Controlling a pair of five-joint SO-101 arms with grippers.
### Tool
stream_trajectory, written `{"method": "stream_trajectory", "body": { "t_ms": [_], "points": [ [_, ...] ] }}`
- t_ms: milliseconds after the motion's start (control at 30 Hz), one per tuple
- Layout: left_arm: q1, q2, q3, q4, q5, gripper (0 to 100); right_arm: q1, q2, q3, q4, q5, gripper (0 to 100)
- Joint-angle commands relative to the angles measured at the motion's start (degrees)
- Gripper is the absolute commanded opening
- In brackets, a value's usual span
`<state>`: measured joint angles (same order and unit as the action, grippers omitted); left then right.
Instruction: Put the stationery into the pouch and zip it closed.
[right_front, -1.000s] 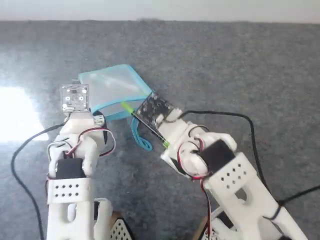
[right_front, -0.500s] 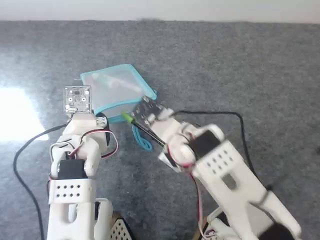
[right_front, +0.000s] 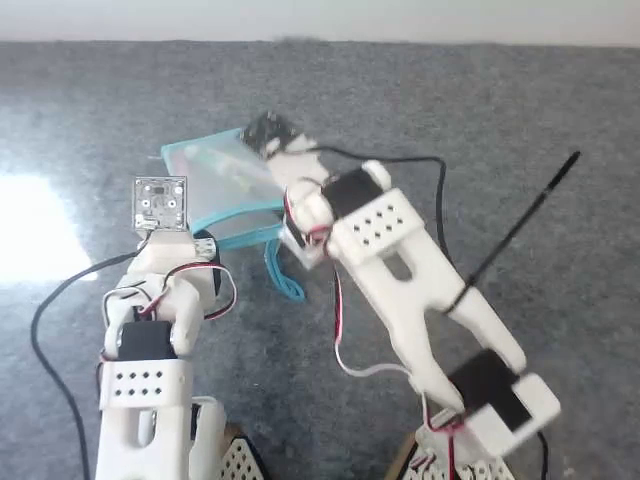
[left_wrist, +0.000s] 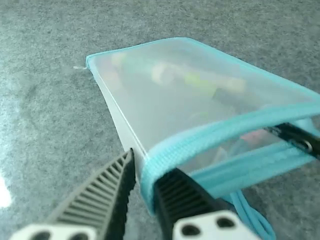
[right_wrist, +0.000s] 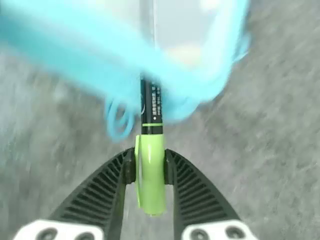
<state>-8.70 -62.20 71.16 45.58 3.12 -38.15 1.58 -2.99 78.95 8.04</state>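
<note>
A translucent pouch (right_front: 215, 180) with teal trim lies on the grey table, with several pale stationery items showing through its wall (left_wrist: 200, 85). My left gripper (left_wrist: 143, 172) is shut on the near corner of its teal zipper rim, seen from above beside the pouch's front edge (right_front: 205, 243). My right gripper (right_wrist: 149, 172) is shut on a black marker (right_wrist: 149, 107) by its green cap. The marker's far end passes into the pouch mouth between the teal rims (right_wrist: 90, 55). The right arm's wrist (right_front: 268, 132) sits over the pouch and hides the marker there.
The pouch's teal strap loop (right_front: 285, 280) trails toward the arms on the table. A thin black rod or cable (right_front: 520, 225) slants across the right side. Black cables run beside both arm bases. Bare table lies beyond and to the right.
My right arm swung forward over the pouch, carrying the marker from its front edge into the mouth. The left gripper stayed on the rim, barely shifting.
</note>
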Motion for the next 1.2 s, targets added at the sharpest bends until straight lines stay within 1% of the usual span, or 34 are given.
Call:
{"method": "stream_trajectory", "body": {
  "t_ms": [0,233,367,433,500,567,633,733,867,933,1067,1167],
  "points": [
    [0.7,-0.88,-0.4,-0.88,-0.35,1,1.27,2.95,-9.05,-4.62,-1.41,0.9],
    [0.7,-0.88,-0.4,-0.79,-0.35,1,-1.27,13.41,-19.52,-12.88,-1.05,0.9],
    [0.26,-0.88,-0.4,-0.44,-0.35,1,-2.51,18.15,-22.42,-14.02,0.35,1.4],
    [0.18,-0.88,-0.57,0.7,-0.35,1,-2.77,18.59,-22.86,-13.67,0.18,6.6],
    [0.18,-0.88,-0.57,1.14,-0.35,1,-3.12,17.98,-23.03,-13.05,-0.62,16.9],
    [0.18,-0.88,-0.48,1.14,-0.35,1,-3.21,16.04,-23.03,-11.47,-0.18,25.9],
    [0.18,-0.88,-0.48,1.14,-0.35,1,-3.21,13.05,-23.03,-8.84,2.11,29.8],
    [0.18,-0.88,-0.48,1.14,-0.35,1,-2.59,6.29,-22.77,-4.62,4.84,29.9],
    [0.18,-0.88,-0.48,1.14,-0.35,1,-0.31,-4.0,-22.68,3.3,6.24,29.9],
    [0.09,-0.88,-0.57,1.14,-0.35,1,1.36,-8.48,-21.36,7.16,8.09,29.9],
    [0.09,-0.88,-0.75,1.14,-0.35,1,4.09,-16.22,-10.9,6.73,10.37,30.1],
    [-0.26,-0.88,-0.75,1.41,-0.35,1,6.29,-19.82,0.35,0.92,10.55,30.1]
  ]
}}
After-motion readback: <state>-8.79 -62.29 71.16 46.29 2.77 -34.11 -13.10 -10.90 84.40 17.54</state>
